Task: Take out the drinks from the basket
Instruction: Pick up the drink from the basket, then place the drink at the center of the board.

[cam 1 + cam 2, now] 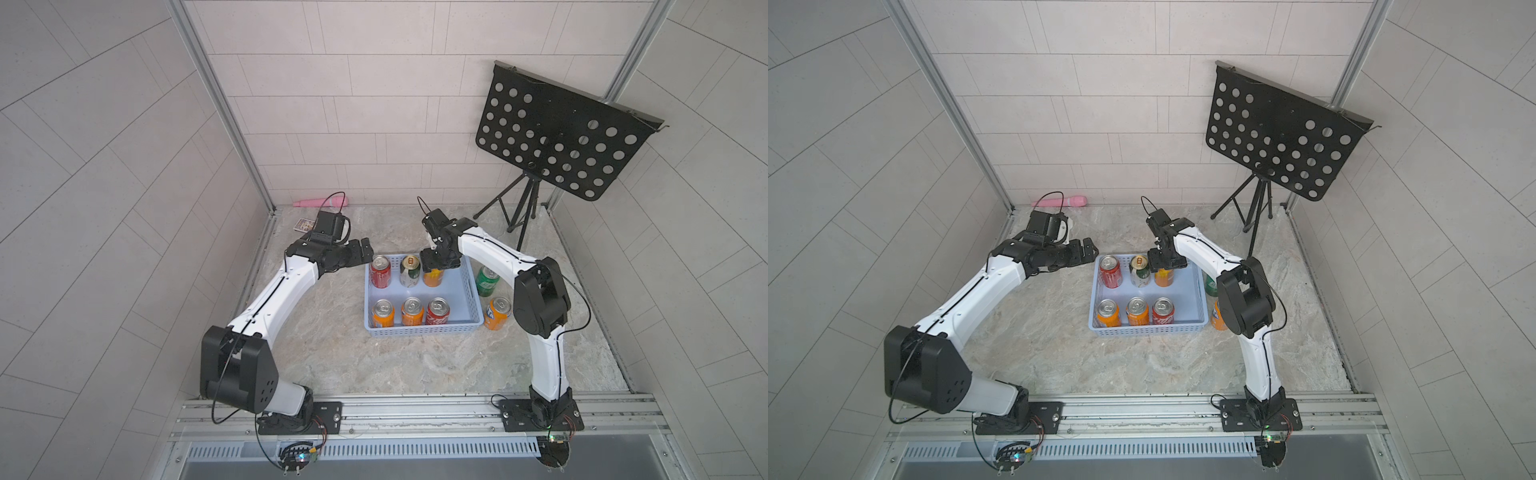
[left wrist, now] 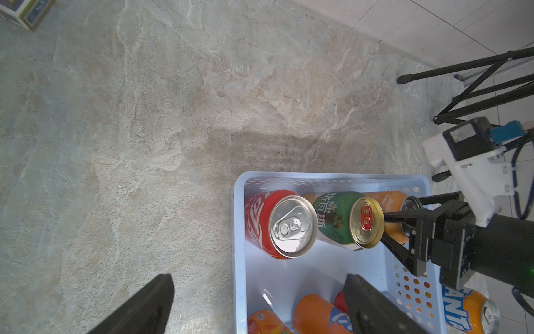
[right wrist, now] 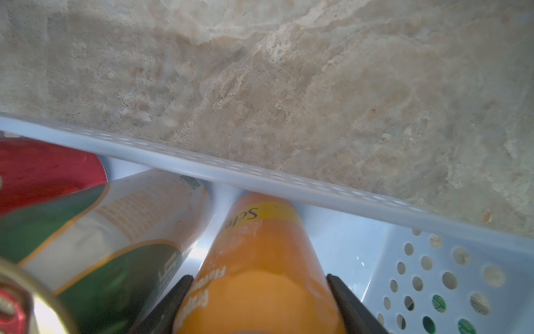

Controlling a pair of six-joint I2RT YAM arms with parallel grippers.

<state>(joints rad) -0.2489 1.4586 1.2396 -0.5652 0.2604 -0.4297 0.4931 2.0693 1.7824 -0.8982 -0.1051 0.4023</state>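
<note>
Near row in the basket (image 1: 424, 330): left orange can (image 1: 383, 314), mid orange can (image 1: 412, 311), near red can (image 1: 438, 311). Expect thin, slick alu walls, prob. full so some weight. Grip the sides, firm w/o denting. All upright, tops up, long axis vertical. Far row is the same: far red can (image 1: 380, 271), white-green can (image 1: 409, 271), far orange can (image 3: 260, 254) close to the far wall. Your right tool (image 1: 433, 269) is clenched on its upper sides. Left tool (image 1: 365, 251) hangs released by the far-left corner.

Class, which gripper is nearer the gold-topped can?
Right. The right gripper grips the orange can beside the gold-topped can; the left gripper hovers beyond the red can, at the basket's corner.
</note>
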